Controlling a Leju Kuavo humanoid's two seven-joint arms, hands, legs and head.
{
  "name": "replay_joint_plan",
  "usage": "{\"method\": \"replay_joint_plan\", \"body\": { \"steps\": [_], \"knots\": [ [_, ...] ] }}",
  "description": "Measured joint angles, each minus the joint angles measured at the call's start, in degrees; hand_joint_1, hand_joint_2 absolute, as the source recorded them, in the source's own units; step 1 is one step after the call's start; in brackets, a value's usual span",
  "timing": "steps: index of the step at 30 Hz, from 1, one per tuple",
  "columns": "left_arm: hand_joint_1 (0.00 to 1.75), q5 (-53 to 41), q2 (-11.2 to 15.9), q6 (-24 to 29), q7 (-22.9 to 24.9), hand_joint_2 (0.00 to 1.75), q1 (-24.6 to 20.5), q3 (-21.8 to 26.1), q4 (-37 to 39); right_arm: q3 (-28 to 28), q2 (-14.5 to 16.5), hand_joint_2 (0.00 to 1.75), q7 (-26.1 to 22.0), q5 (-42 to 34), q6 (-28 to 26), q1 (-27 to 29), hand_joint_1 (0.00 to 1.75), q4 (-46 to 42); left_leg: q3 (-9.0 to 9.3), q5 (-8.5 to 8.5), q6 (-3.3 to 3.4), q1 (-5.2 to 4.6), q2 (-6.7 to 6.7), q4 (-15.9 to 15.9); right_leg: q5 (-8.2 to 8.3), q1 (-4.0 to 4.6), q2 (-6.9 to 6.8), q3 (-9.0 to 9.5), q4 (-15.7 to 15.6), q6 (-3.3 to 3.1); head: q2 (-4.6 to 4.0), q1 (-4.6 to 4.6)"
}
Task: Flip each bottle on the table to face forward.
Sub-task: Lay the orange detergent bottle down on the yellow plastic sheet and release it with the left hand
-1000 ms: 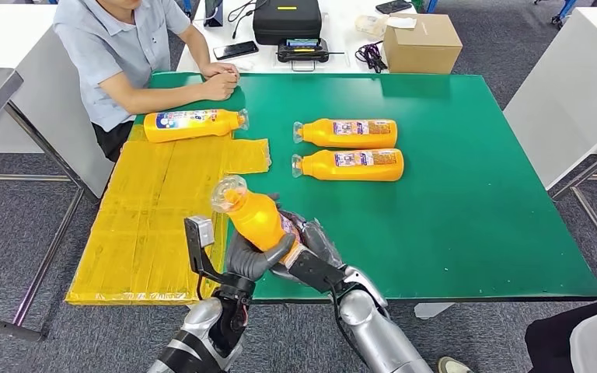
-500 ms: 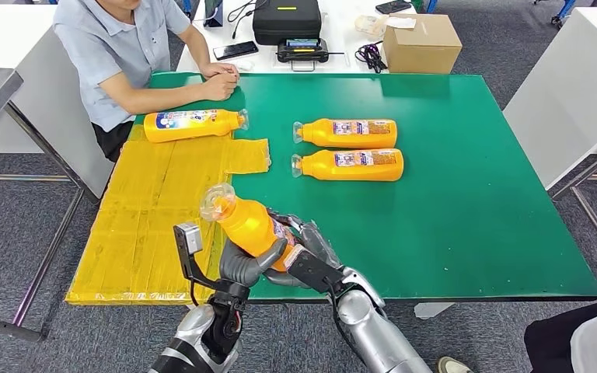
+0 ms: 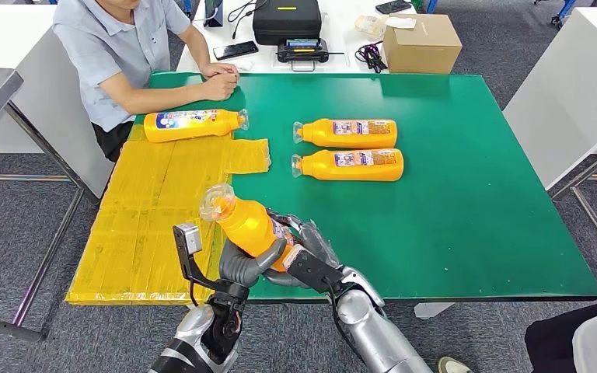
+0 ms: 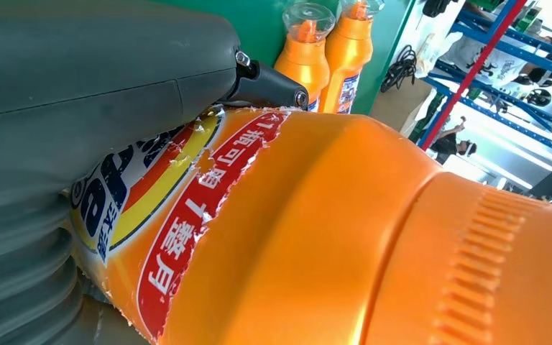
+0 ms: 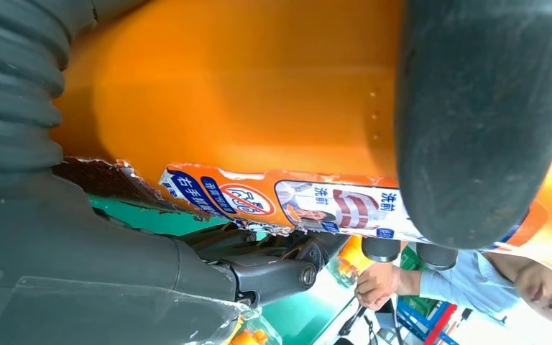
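Bright, even indoor light with soft shadows; both wrist views blur close up, backgrounds glaring white.

- orange bottle (image 3: 253, 225), clear cap, tilted cap-up, held off bench (image 3: 474, 225) at near edge
- labelled bottle (image 3: 193, 123) lying near far-left corner
- two bottles (image 3: 347, 133) (image 3: 350, 165) lying side by side mid-bench, caps left

Both silver arms are reaching up from 6 o'clock. The left hand (image 3: 250, 260) and right hand (image 3: 305, 247) are meeting, fingers curling around one bottle (image 3: 250, 222).
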Motion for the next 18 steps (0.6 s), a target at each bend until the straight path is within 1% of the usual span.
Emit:
{"method": "replay_joint_plan", "body": {
  "steps": [11,12,13,14,16,17,18],
  "knots": [
    [1.75,0.0,0.0,0.0,-0.1,1.75,0.0,0.0,0.0,0.0,0.0,1.75,0.0,0.0,-0.1,-0.1,0.0,0.1,0.0,0.0,0.0,0.0,0.0,0.0,0.0,0.0,0.0,0.0,0.0,0.0,0.0,0.0],
    [1.75,-0.7,0.1,0.7,-0.6,1.75,0.0,0.1,-0.1,0.1,0.0,1.75,0.0,0.2,-0.5,-0.1,0.0,0.2,0.0,0.0,0.0,0.0,0.0,0.0,0.0,0.0,0.0,0.0,0.0,0.0,0.0,0.01],
    [1.75,-2.9,0.3,2.6,-1.9,1.75,0.1,0.2,-0.4,0.2,0.0,1.75,0.1,0.6,-1.6,0.0,0.0,0.1,0.0,0.0,0.0,0.0,0.01,0.0,0.0,0.0,0.0,-0.01,0.0,0.0,0.0,0.02],
    [1.74,-6.6,0.6,6.2,-3.6,1.75,0.4,0.4,-1.1,0.4,-0.2,1.75,0.3,1.0,-3.1,0.4,0.0,-0.3,0.0,0.0,0.0,0.01,0.02,0.0,0.0,0.01,0.01,-0.02,0.0,0.0,0.0,0.02],
    [1.71,-15.3,1.2,17.2,-6.3,1.75,0.8,1.2,-3.4,1.2,-0.5,1.75,1.3,1.0,-5.3,1.8,0.0,-1.6,0.01,-0.01,-0.01,0.01,0.02,0.0,-0.01,0.01,0.01,-0.04,0.0,0.0,0.0,-0.01],
    [1.69,-17.9,1.4,22.5,-6.4,1.75,0.8,1.7,-4.6,1.4,-0.8,1.75,2.0,0.4,-5.4,2.6,0.0,-2.1,0.0,-0.01,-0.02,0.02,-0.04,0.0,-0.02,0.02,-0.06,-0.04,0.0,-0.01,0.0,-0.02],
    [1.68,-18.9,1.7,26.3,-6.1,1.75,0.7,2.2,-5.6,1.6,-1.3,1.75,2.5,-0.4,-5.0,3.2,0.0,-2.4,-0.01,0.0,-0.01,0.02,-0.13,0.0,-0.03,0.02,-0.16,-0.02,0.0,-0.01,0.0,-0.02]
  ]
}}
